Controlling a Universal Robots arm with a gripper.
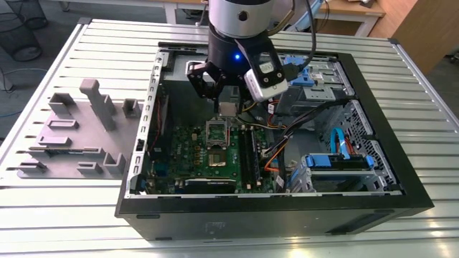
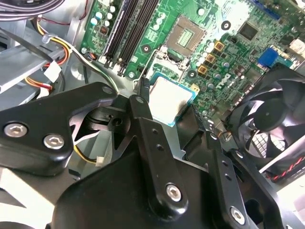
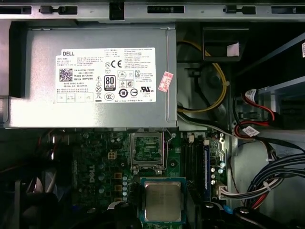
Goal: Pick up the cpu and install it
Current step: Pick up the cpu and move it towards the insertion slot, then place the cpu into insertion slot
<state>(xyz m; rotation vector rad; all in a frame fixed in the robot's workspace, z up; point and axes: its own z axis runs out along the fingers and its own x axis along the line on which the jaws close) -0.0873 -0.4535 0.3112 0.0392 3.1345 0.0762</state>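
Note:
The cpu (image 2: 170, 99) is a small square chip with a silvery top and a green edge. My gripper (image 2: 167, 105) is shut on it, one black finger on each side. In the exterior view the gripper (image 1: 227, 106) hangs inside the open computer case, holding the cpu (image 1: 227, 107) a little above the green motherboard (image 1: 186, 156). The open socket (image 2: 189, 32) lies on the board just beyond the chip, and its hinged frame (image 1: 219, 129) is flipped up. In the first wrist view the cpu (image 3: 163, 200) sits close to the socket (image 3: 147, 148).
A grey power-supply box (image 3: 95, 76) borders the board. Cable bundles (image 3: 267, 181), a black fan (image 2: 271, 119), memory slots (image 2: 128, 24) and blue drive bays (image 1: 337, 161) crowd the case. Grey fixture blocks (image 1: 79, 134) stand on the slatted table at the exterior view's left.

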